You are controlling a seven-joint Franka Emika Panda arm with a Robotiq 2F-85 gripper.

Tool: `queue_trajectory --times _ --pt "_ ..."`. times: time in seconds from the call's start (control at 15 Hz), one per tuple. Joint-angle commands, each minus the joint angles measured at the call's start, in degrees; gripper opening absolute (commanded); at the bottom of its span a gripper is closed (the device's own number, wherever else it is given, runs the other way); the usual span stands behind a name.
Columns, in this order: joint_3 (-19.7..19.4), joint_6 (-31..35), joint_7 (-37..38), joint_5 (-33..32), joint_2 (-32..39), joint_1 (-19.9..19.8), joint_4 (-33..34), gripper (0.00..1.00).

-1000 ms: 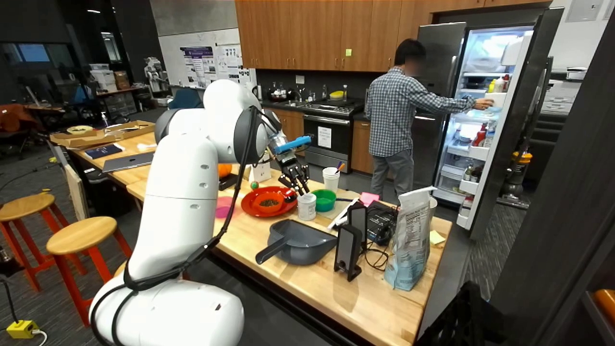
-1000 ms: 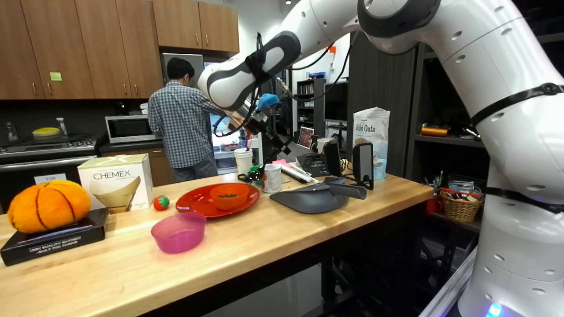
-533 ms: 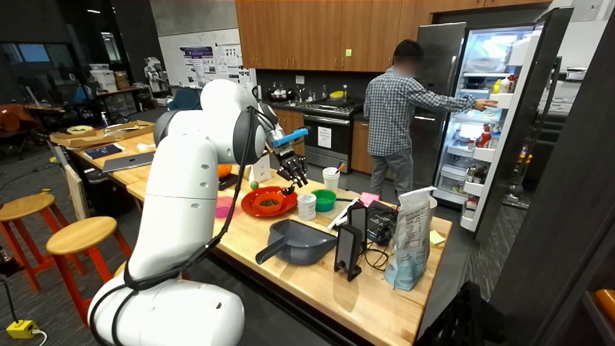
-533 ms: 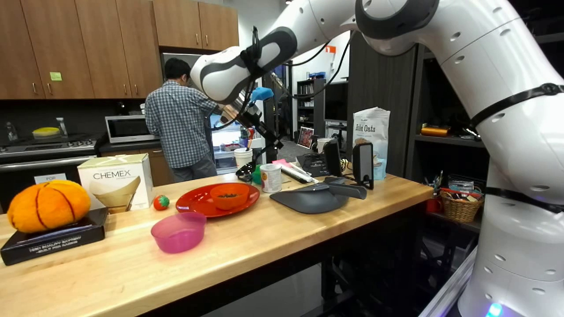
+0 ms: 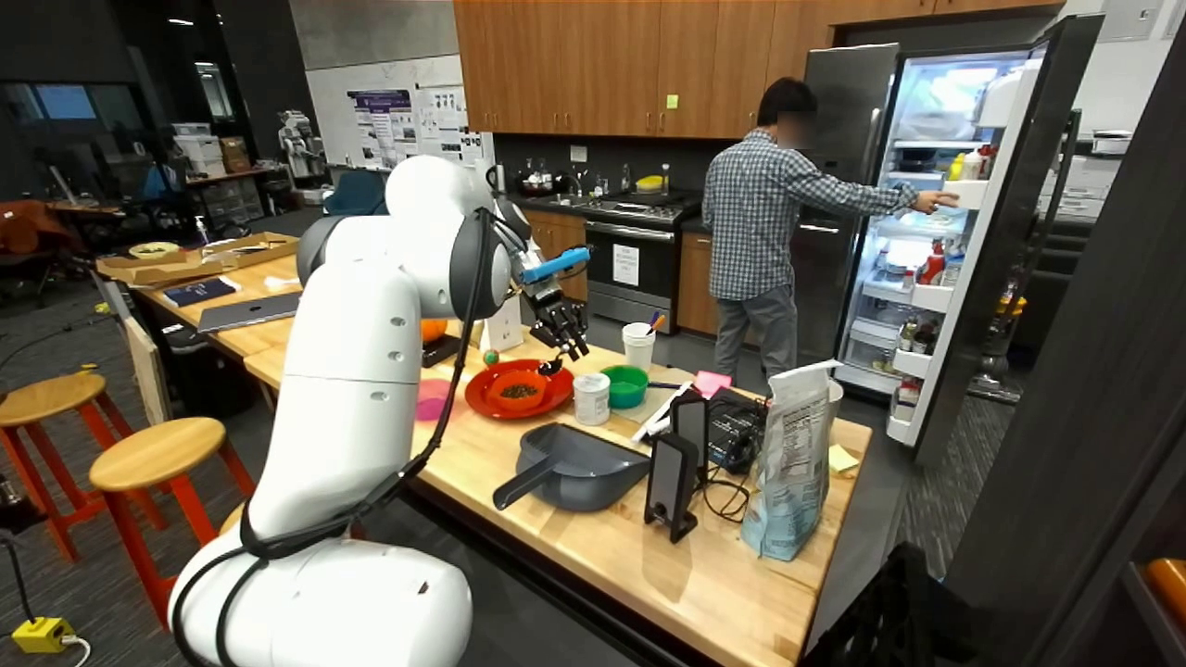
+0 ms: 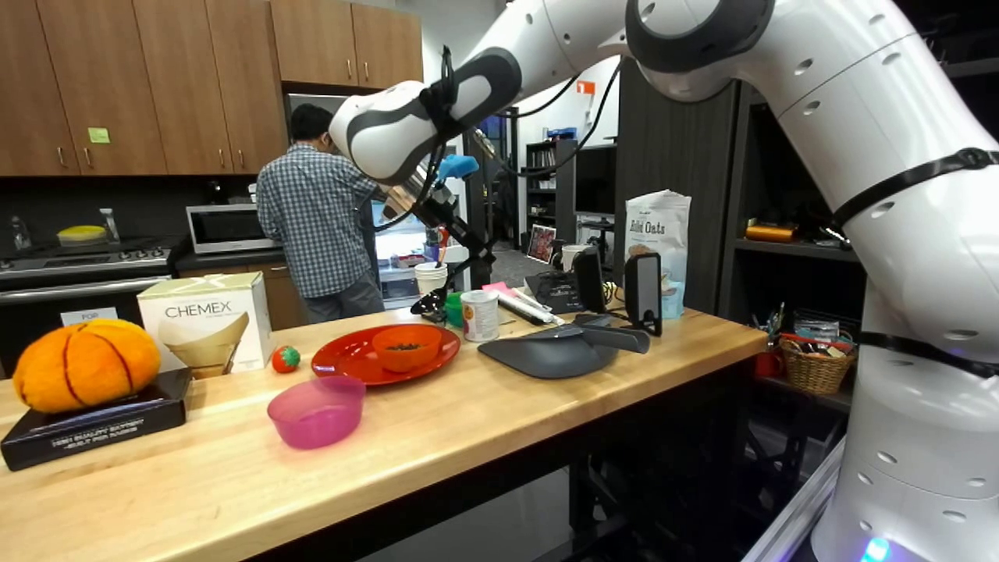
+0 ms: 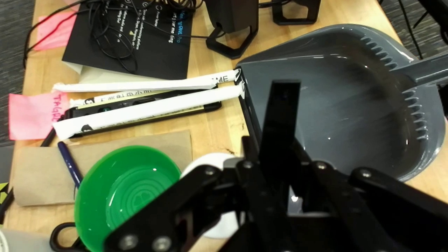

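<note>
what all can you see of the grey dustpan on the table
The dustpan is dark grey and shiny, apparently plastic. It lies open side up on the wooden table, between a white canister and a dark speaker. Its handle joins at the back, with a row of teeth on either side; a black strip edges the front. White wrapped sticks end by that strip; contact can't be told.
</note>
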Motion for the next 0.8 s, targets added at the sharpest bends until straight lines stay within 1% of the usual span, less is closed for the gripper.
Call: queue_trajectory --times 0.0,0.73 --pt "0.25 -0.05 -1.7 -0.05 0.94 0.22 0.4 0.06" --pt "1.65 0.94 -2.94 2.47 4.29 0.82 0.9 0.06"
